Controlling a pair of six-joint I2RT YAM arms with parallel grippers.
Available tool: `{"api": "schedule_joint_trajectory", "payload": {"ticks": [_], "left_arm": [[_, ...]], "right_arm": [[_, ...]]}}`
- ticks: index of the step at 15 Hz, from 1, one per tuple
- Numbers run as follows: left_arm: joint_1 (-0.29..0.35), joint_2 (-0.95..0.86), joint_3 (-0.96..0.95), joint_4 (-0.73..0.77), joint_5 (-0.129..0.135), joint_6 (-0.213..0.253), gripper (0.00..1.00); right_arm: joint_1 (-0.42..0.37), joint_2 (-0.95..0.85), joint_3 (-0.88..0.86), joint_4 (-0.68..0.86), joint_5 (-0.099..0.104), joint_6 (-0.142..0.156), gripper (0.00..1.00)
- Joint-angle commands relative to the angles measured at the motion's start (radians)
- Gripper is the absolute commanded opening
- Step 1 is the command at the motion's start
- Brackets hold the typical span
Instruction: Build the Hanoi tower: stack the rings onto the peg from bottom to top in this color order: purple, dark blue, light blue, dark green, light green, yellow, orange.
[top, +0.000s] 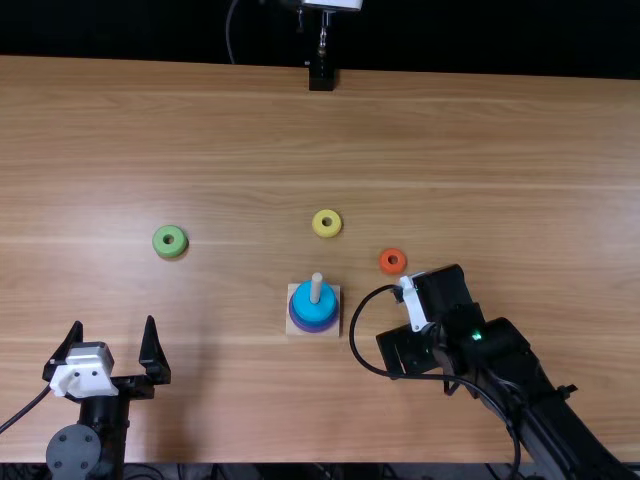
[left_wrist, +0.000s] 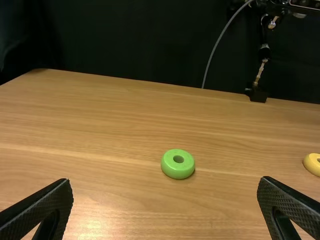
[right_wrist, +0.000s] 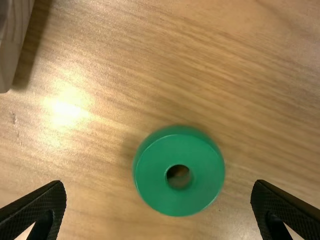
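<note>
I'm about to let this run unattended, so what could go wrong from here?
The right tool stands open over the dark green ring, which sits somewhat off-centre between its fingers; one might nudge it first. Its black cable loops beside the wooden base and could snag the peg. The orange ring lies near and may get bumped.

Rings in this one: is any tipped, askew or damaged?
Nothing stands out. The light blue ring looks level on the peg, and the loose light green, dark green, yellow and orange rings lie flat, with no visible damage.
</note>
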Motion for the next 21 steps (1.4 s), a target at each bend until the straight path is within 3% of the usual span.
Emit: {"api": "schedule_joint_trajectory", "payload": {"ticks": [1,13,14,16,17,21], "left_arm": [[0.007,-0.011,-0.034,-0.006,0.001,0.010,1.00],[0.007,-0.011,-0.034,-0.006,0.001,0.010,1.00],[0.007,-0.011,-0.034,-0.006,-0.001,0.010,1.00],[0.007,-0.011,-0.034,-0.006,0.001,0.010,1.00],[0.007,-0.011,-0.034,-0.006,0.001,0.010,1.00],[0.007,-0.011,-0.034,-0.006,0.001,0.010,1.00]], "right_arm": [[-0.002,0.020,-0.009,0.006,0.004,0.002,1.00],[-0.025,0.176,-0.007,0.058,0.008,-0.005,1.00],[-0.040,0.176,-0.004,0.056,0.008,-0.005,0.85],[-0.057,0.176,-0.006,0.054,0.008,-0.007,0.17],[-0.057,0.176,-0.007,0.052,0.008,-0.007,0.00],[-0.068,0.175,0.003,0.050,0.008,-0.007,0.00]]}}
